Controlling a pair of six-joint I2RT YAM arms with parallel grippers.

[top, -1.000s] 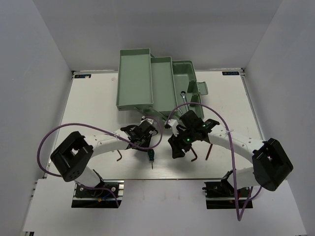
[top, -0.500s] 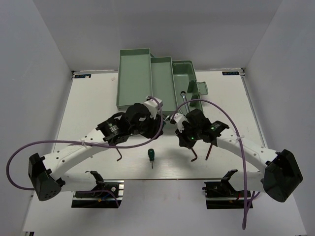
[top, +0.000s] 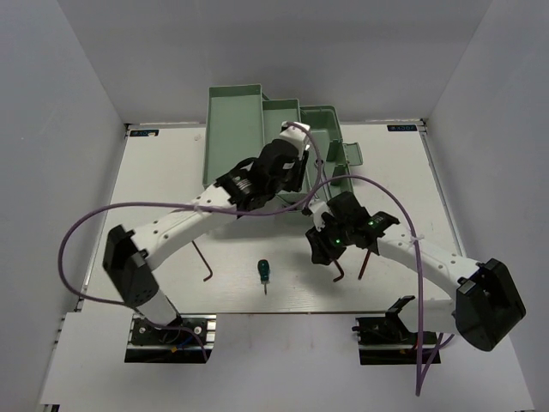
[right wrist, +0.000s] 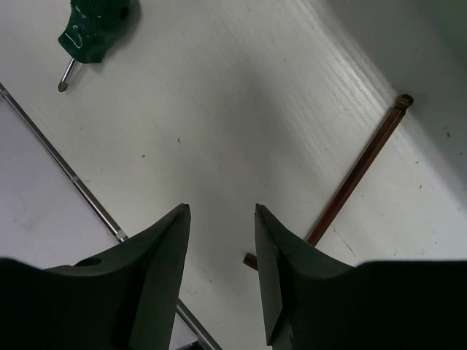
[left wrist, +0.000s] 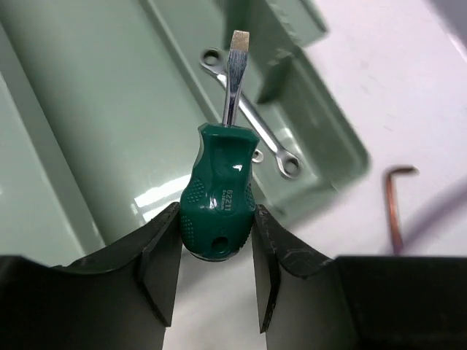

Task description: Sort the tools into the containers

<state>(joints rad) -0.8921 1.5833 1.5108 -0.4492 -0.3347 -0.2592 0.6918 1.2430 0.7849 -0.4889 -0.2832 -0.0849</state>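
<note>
My left gripper (top: pixel 287 167) is shut on a stubby green-handled screwdriver (left wrist: pixel 219 193) and holds it blade-forward above the pale mint-green toolbox (top: pixel 232 142), over the middle tray (left wrist: pixel 95 124) beside the deeper base bin. A silver wrench (left wrist: pixel 252 138) lies in that bin. My right gripper (top: pixel 319 249) is open and empty just above the table (right wrist: pixel 221 211). A reddish-brown hex key (right wrist: pixel 357 171) lies right of its fingers. A second green screwdriver (top: pixel 263 271) lies on the table and shows in the right wrist view (right wrist: pixel 95 22).
Three hex keys lie on the table near the front: one at left (top: pixel 206 262), two at right (top: pixel 337 273) (top: pixel 364 266). One shows in the left wrist view (left wrist: pixel 394 208). The table's front metal rail (right wrist: pixel 73 182) runs close to the right gripper. Purple cables loop over both arms.
My left arm has swung from the table's middle up and back over the toolbox trays, carrying the screwdriver. My right gripper has shifted slightly and stays open near the hex key.
</note>
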